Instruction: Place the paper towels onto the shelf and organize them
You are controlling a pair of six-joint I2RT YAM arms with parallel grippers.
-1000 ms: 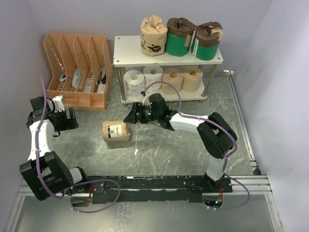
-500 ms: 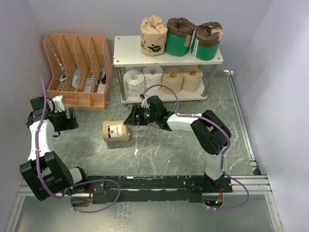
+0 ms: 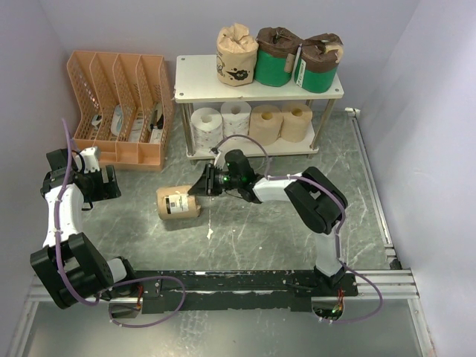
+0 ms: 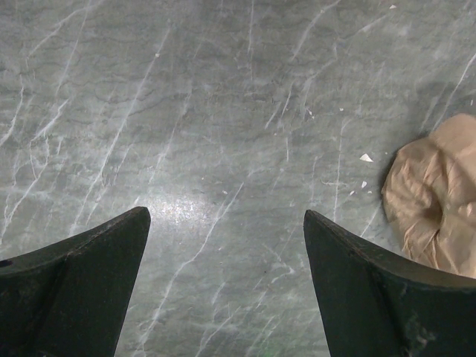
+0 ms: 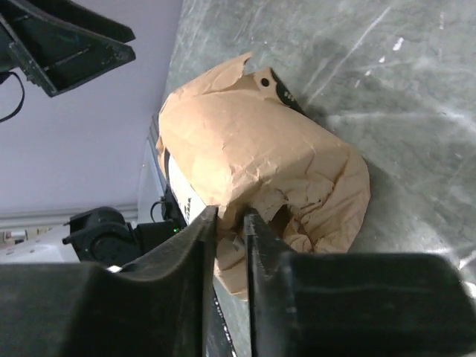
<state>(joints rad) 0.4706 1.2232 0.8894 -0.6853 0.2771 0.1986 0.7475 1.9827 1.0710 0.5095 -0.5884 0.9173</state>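
Observation:
A tan-paper-wrapped paper towel roll (image 3: 178,202) lies on its side on the table, left of centre. My right gripper (image 3: 202,186) reaches left to its right end. In the right wrist view the gripper (image 5: 230,212) is shut on the crumpled wrapper at the end of the roll (image 5: 253,149). My left gripper (image 3: 103,184) hangs open at the far left; in its wrist view the gripper (image 4: 223,216) holds nothing, with the roll (image 4: 439,201) at the right edge. The shelf (image 3: 201,78) carries three wrapped rolls on top and several bare rolls (image 3: 251,121) on its lower board.
An orange slotted file organizer (image 3: 123,108) stands left of the shelf, holding small items. Walls close in on the left, back and right. Small white scraps (image 3: 210,233) lie on the grey marbled table near the roll.
My right gripper has slid left to the lying roll and its jaws have closed on the wrapper at the end. The roll shifted slightly left. The left arm has not moved.

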